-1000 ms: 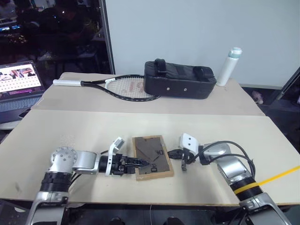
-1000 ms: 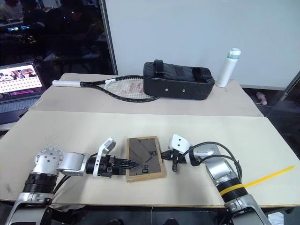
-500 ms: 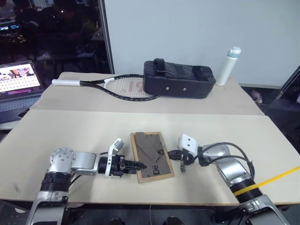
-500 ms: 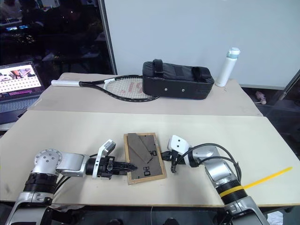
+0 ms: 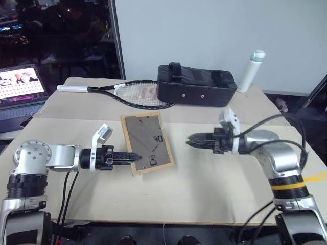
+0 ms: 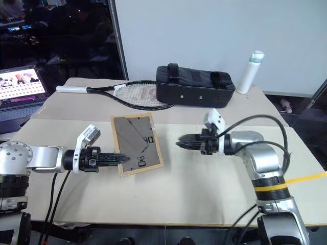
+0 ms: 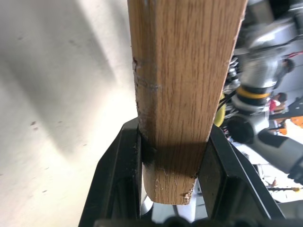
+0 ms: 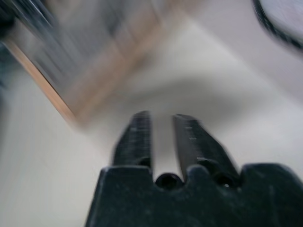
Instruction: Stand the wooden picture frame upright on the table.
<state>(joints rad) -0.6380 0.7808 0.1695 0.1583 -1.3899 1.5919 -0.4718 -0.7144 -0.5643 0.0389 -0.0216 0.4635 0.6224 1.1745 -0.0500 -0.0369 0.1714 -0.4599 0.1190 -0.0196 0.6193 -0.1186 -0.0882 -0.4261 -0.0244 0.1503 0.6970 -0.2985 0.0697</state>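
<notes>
My left pincer clamps the wooden picture frame above the beige worktop; my right pincer, narrowly parted, hovers empty beside the frame.

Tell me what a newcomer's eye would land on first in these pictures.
First, the wooden picture frame, gripped at its edge by the left gripper above the near part of the table, its dark back facing the camera. Next, the right gripper, empty and pointing toward it. Behind lie a black case and a racket.
</notes>
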